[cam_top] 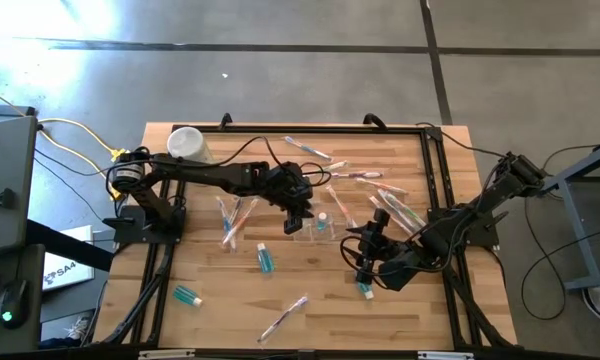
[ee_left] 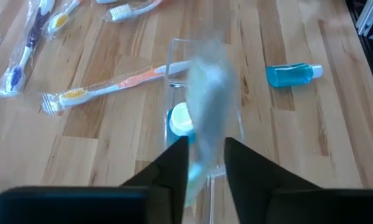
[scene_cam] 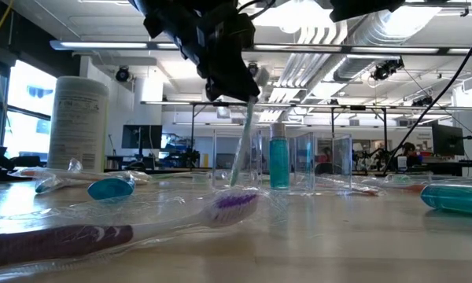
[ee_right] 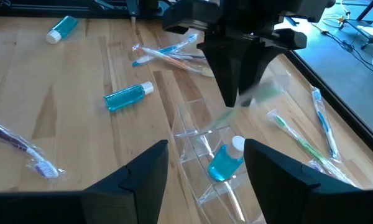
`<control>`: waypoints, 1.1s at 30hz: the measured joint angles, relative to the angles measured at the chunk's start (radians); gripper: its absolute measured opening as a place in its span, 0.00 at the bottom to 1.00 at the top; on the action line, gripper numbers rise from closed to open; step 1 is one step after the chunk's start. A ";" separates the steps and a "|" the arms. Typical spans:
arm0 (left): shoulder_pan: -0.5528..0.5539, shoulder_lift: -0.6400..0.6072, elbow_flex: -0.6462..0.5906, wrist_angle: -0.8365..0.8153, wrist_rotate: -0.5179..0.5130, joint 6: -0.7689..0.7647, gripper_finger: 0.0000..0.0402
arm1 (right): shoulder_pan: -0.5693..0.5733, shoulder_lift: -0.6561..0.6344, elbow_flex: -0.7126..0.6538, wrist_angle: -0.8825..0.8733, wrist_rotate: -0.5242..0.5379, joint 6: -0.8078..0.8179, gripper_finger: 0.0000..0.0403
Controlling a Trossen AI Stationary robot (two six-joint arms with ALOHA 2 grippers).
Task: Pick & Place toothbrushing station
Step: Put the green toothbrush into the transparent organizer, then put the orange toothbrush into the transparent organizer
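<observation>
The clear plastic holder (cam_top: pixel 315 229) stands on the wooden table near its middle; it also shows in the low view (scene_cam: pixel 315 161) and the right wrist view (ee_right: pixel 199 134). A small blue bottle (ee_right: pixel 225 162) stands in one of its compartments. My left gripper (cam_top: pixel 298 213) hovers over the holder, letting go of a wrapped toothbrush (scene_cam: pixel 242 145). My right gripper (cam_top: pixel 366 258) is open and empty, over the table on the holder's right, its fingers pointing at the holder. My left gripper is releasing the wrapped toothbrush near its upper end (ee_left: pixel 206 127) from between its two fingers, which point down from above. The brush is below the fingers, slightly tilted. Its lower end (scene_cam: pixel 236 179) reaches down at the holder; whether it touches the holder I cannot tell.
A tall white tub (cam_top: pixel 187 143) stands at the far left. Several wrapped toothbrushes lie left of the holder (cam_top: pixel 232 218) and at the far right (cam_top: pixel 380 190). Blue bottles (cam_top: pixel 266 259) (cam_top: pixel 187 295) and another wrapped brush (cam_top: pixel 283 318) lie toward the near edge.
</observation>
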 joint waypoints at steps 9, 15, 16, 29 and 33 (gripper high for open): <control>0.000 -0.012 0.000 -0.003 0.000 -0.030 0.43 | 0.000 0.000 0.000 0.000 -0.020 0.000 0.50; 0.000 -0.085 0.000 -0.045 -0.032 -0.025 0.43 | 0.001 0.000 0.000 -0.010 -0.021 0.000 0.50; 0.000 -0.100 0.000 -0.058 -0.049 -0.025 0.43 | 0.001 0.000 0.000 -0.012 -0.021 0.010 0.50; -0.054 -0.252 0.001 -0.311 -0.175 -0.039 0.43 | 0.000 -0.055 0.000 -0.696 -0.215 0.747 0.50; -0.097 -0.283 0.001 -0.383 -0.204 -0.066 0.43 | -0.016 -0.055 0.000 -0.844 -0.225 0.882 0.50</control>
